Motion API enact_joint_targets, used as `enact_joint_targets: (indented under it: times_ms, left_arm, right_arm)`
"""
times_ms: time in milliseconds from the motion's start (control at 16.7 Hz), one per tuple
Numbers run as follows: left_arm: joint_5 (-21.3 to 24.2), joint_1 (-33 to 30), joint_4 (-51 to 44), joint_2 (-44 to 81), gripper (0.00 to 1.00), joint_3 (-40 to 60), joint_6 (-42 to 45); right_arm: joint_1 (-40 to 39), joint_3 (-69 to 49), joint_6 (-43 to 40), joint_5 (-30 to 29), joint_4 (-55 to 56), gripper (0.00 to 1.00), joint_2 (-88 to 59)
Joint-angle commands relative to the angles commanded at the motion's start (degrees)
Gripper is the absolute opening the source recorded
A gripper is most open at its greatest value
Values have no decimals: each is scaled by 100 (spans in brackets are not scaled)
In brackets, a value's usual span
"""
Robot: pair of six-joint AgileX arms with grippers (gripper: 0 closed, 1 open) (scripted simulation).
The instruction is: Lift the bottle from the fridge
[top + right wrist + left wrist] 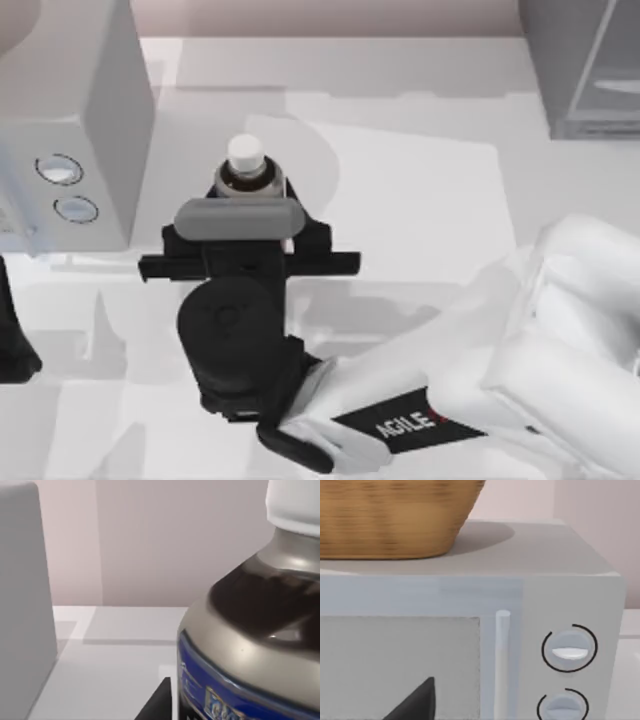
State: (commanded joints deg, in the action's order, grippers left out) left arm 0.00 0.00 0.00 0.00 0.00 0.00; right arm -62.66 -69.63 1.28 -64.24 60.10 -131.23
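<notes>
The right arm (pixel 500 380), white with a black band lettered "AGILE", enters from the lower right of the top view and reaches toward the table's middle. Its black wrist carries the right gripper (pixel 245 215), which sits directly over the body of the bottle (pixel 244 165). A grey bar on the gripper covers the fingers, so whether they are closed on the bottle or merely around it cannot be told. The bottle stands upright just left of the table's middle, its round white cap and dark neck showing just beyond the gripper. In the right wrist view the bottle (pixel 250 630) is very close: white cap, dark shoulders, blue label below, with one dark finger (pixel 157 702) beside its base.

The white table (pixel 420 200) bears pale shadows around the bottle. At the left edge stands a light grey box with two round dials (pixel 70 130). In the left wrist view the same box (pixel 470 605) faces the camera at close range, a woven basket (pixel 395 515) resting on its top, and a dark fingertip of the left gripper (pixel 417 702) shows low in front of its door.

At the far right corner stands the fridge (pixel 590 70), dark grey, well apart from the bottle.
</notes>
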Motion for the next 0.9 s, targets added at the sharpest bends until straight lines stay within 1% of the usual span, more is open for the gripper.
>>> enact_joint_targets:
  times_ms: [540, 600, 900]
  left_arm:
    - [0, 0, 0, 0, 100, 0, 0]
    - [0, 0, 0, 0, 100, 0, 0]
    - [0, 0, 0, 0, 100, 0, 0]
  right_arm:
    - [0, 0, 0, 0, 0, 98, 0]
    - [0, 0, 0, 0, 0, 100, 0]
    - [0, 0, 0, 0, 0, 100, 0]
